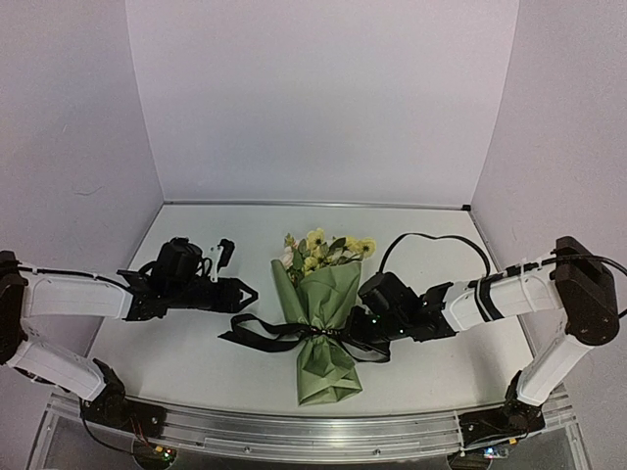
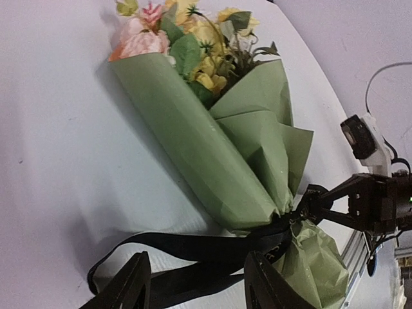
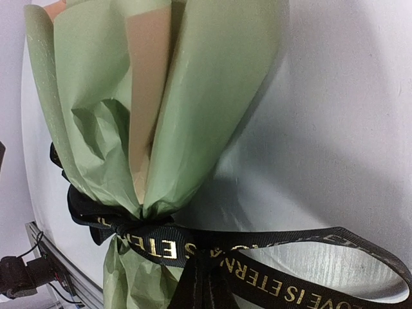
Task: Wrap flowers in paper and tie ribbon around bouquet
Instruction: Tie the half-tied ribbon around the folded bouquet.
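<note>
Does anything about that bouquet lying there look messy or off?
Nothing spilled or torn. The ribbon is knotted round the bouquet, but its loops sprawl loose across the table on the left side, and the paper below the knot is crumpled.

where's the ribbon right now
In the top view the black ribbon is tied around the narrow waist of the bouquet, mid-way across the table, one loop trailing left toward the left gripper, another lying beside the right gripper.

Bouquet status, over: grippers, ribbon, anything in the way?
Left gripper open over loose ribbon. Right gripper shut on ribbon at knot. Bouquet wrapped, tied, lying flat. Nothing in the way.
</note>
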`<act>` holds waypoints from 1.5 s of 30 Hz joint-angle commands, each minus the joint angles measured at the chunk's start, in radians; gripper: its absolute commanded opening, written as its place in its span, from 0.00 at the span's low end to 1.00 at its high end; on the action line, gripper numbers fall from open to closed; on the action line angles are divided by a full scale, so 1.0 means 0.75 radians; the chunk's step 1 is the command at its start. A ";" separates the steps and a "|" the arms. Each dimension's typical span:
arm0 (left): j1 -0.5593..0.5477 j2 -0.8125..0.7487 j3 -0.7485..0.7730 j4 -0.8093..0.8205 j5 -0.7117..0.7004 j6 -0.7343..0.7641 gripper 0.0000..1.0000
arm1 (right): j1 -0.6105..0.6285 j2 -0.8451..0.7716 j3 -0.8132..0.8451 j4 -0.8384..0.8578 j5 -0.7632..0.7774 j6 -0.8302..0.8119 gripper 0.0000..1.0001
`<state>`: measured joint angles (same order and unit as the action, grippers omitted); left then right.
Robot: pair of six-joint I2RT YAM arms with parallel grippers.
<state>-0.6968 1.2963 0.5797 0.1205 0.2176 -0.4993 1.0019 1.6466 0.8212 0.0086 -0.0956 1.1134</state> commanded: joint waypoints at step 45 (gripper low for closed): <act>-0.470 0.607 0.552 -0.006 -0.127 1.116 0.38 | -0.026 -0.155 -0.001 -0.162 0.090 -0.175 0.34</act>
<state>-1.0466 1.7508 0.9482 0.0803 0.1289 0.3197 0.9936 1.5497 0.8242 -0.1313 -0.0645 0.9618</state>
